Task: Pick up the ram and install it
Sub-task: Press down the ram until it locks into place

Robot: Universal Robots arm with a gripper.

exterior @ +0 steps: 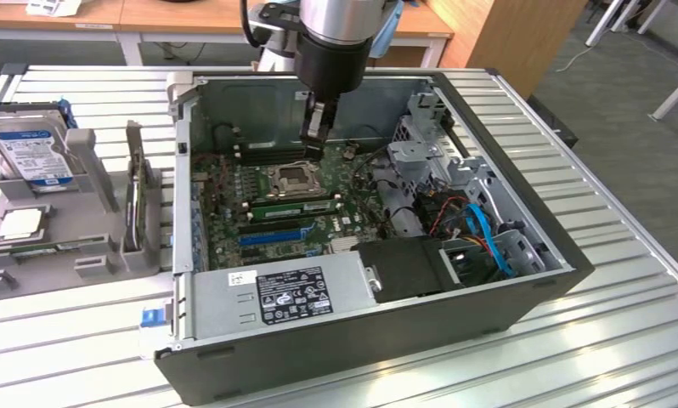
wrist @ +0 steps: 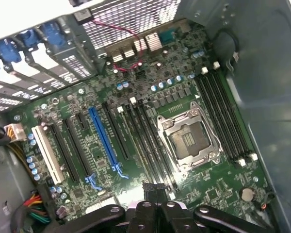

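Observation:
The ram (exterior: pixel 296 203), a long thin green stick, lies along the black memory slots beside the CPU socket (exterior: pixel 292 179), on the side of the blue slot (exterior: pixel 277 235). I cannot tell how deep it sits. My gripper (exterior: pixel 314 150) hangs upright over the motherboard (exterior: pixel 351 223), on the other side of the socket from the ram, near the far memory slots (exterior: pixel 274 155). Its black fingers are shut with nothing between them. In the wrist view the gripper (wrist: pixel 154 190) hovers above the motherboard (wrist: pixel 72 104), with the CPU socket (wrist: pixel 186 141) and rows of black memory slots (wrist: pixel 225 119) beyond it.
The open PC case (exterior: pixel 521 293) lies on a slatted metal table (exterior: pixel 67 340). It holds a power supply (exterior: pixel 288 293), a drive cage (exterior: pixel 424 161) and blue cables (exterior: pixel 487 238). A grey fixture (exterior: pixel 90 255) at the exterior view's left holds a hard drive (exterior: pixel 31 149) and an upright card (exterior: pixel 135 200).

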